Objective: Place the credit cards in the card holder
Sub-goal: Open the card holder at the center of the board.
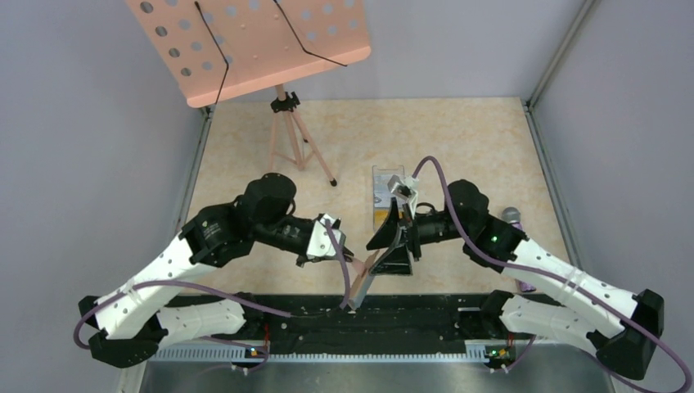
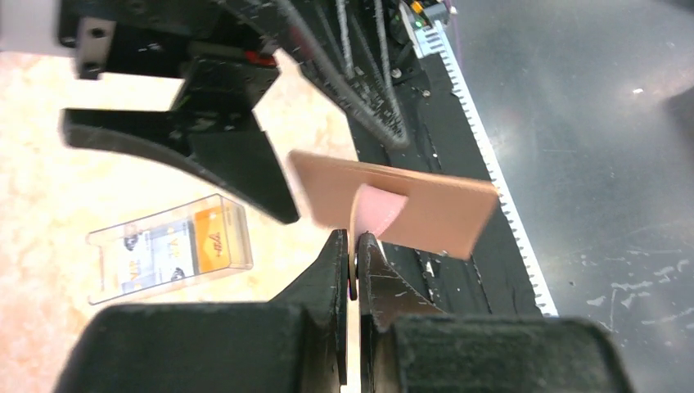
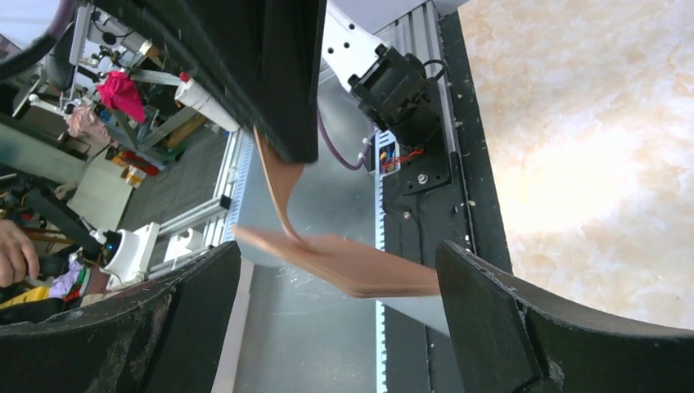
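My left gripper (image 1: 344, 258) is shut on the pinkish snap tab (image 2: 378, 209) of the brown card holder (image 2: 409, 205), which hangs tilted above the near table edge (image 1: 365, 282). My right gripper (image 3: 335, 307) stands open around the card holder (image 3: 360, 268). Its right finger (image 3: 524, 327) is close against the holder's end and its left finger (image 3: 123, 327) is apart from it. The credit cards (image 2: 168, 250), orange and pale printed, lie inside a clear plastic box (image 1: 385, 187) on the table behind the right gripper (image 1: 393, 246), which partly hides them in the top view.
A pink perforated music stand (image 1: 245, 45) on a tripod (image 1: 288, 131) stands at the back left. A grey-tipped object (image 1: 511, 215) lies beside the right arm. The black base rail (image 1: 409, 315) runs along the near edge, and grey walls enclose the table.
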Tool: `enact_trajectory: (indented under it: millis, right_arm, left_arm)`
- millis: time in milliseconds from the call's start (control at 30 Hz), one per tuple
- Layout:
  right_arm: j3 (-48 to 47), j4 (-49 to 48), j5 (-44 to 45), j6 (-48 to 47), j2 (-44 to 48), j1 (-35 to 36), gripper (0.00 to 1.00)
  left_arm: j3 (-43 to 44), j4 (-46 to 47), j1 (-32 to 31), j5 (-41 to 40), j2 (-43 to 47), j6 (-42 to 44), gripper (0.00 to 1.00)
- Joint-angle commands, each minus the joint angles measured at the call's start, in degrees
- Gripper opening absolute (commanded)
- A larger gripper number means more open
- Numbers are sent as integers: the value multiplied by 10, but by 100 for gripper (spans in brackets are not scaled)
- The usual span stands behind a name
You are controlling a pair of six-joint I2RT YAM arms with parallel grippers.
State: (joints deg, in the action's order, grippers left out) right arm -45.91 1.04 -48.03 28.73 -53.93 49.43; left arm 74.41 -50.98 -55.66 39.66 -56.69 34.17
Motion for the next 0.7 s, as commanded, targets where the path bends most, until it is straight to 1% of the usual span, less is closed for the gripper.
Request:
enact_trajectory:
  millis: [0,233,333,433,500,600,667]
  right_arm:
    - [13,38,1,-13,38,7,88]
    - [30,11,8,20,67,7,84]
    - [37,11,21,28,69,7,79]
    - [34,41,72,25,76,7,74]
    - [34,53,111,27,85,7,69]
    - [32,57,139,29,92,7,58]
    - [28,64,149,28,91,8,55]
  left_arm:
    - [-12,79,-1,-31,36,-35,0]
    - [-15,115,-1,-51,30,-93,0]
    - [-20,141,-1,-51,25,-120,0]
    - [-26,164,-1,-46,20,-139,0]
    - [-29,176,0,-45,16,-154,0]
    - [-31,187,-1,-46,6,-169,0]
    - [-30,193,-1,-47,-2,-178,0]
